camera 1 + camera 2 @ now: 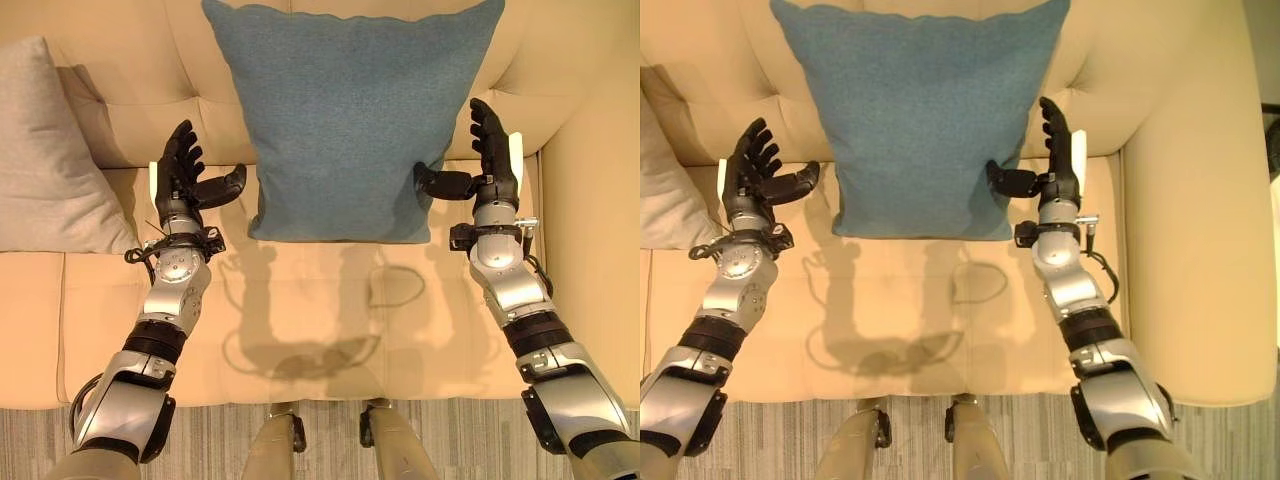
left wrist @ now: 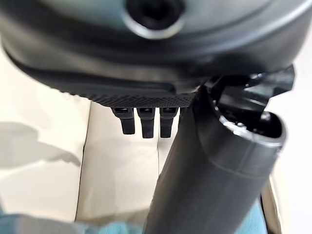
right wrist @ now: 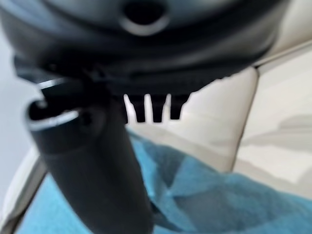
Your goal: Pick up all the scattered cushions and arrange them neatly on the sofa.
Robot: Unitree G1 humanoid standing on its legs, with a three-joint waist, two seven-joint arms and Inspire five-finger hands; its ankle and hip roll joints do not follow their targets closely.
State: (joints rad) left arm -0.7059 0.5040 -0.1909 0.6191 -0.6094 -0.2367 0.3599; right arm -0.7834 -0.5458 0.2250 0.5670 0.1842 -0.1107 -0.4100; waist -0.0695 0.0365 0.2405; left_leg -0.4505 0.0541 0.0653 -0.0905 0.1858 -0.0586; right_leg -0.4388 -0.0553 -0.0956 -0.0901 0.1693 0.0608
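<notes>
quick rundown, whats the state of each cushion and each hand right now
blue cushion: upright, leaning on the sofa backrest, held by neither hand
grey cushion: propped against the backrest at the robot's left end
left hand: open, fingers straight, just left of the blue cushion, apart from it
right hand: open, fingers straight, thumb at the blue cushion's right edge
</notes>
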